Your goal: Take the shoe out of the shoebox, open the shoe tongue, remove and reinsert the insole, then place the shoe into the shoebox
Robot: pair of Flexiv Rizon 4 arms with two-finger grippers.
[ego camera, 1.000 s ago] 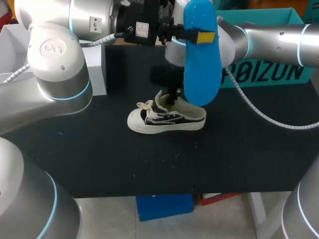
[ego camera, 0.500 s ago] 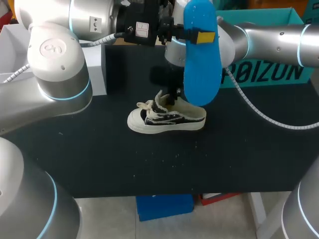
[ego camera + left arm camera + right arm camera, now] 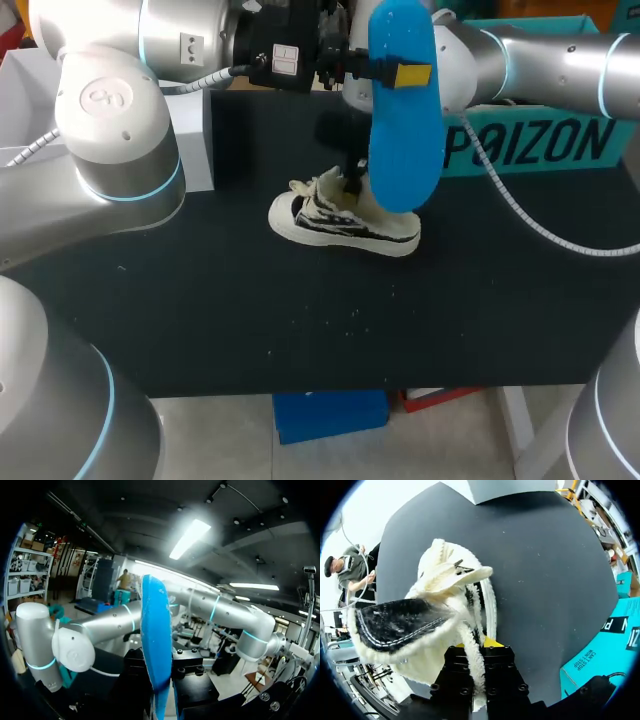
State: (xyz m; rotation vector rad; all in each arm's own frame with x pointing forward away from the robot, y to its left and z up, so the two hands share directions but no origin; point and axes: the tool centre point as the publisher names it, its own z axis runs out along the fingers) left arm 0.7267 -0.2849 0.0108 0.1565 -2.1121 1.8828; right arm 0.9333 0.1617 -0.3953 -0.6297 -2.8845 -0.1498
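The cream and black low sneaker with a fleecy white lining stands sole-down near the middle of the black table, toe and loose laces toward 9 o'clock, heel toward 3 o'clock and swung slightly nearer the front edge; whether the sole rests fully on the surface cannot be told. At its open collar the right gripper comes down from 12 o'clock. In the right wrist view the two yellow tips of that gripper sit tight together with a strip of the fleecy lining pinched between them. The rest of the sneaker spreads ahead of the fingers, with the tongue folded outward. Just beyond the sneaker's heel half, at about 1 o'clock from it, the bright blue foam insole is held upright and clear of the shoe, with its long axis running from 12 to 6 o'clock and its lower end overlapping the heel in the head view. The left gripper is clamped narrowly on the insole's upper part, one yellow tip flat against the near face. In the left wrist view the insole stands edge-on between that gripper's black fingers. The teal cardboard shoebox lies at 2 o'clock from the sneaker, at the table's far right. A pale grey box sits at 10 o'clock, at the far left.
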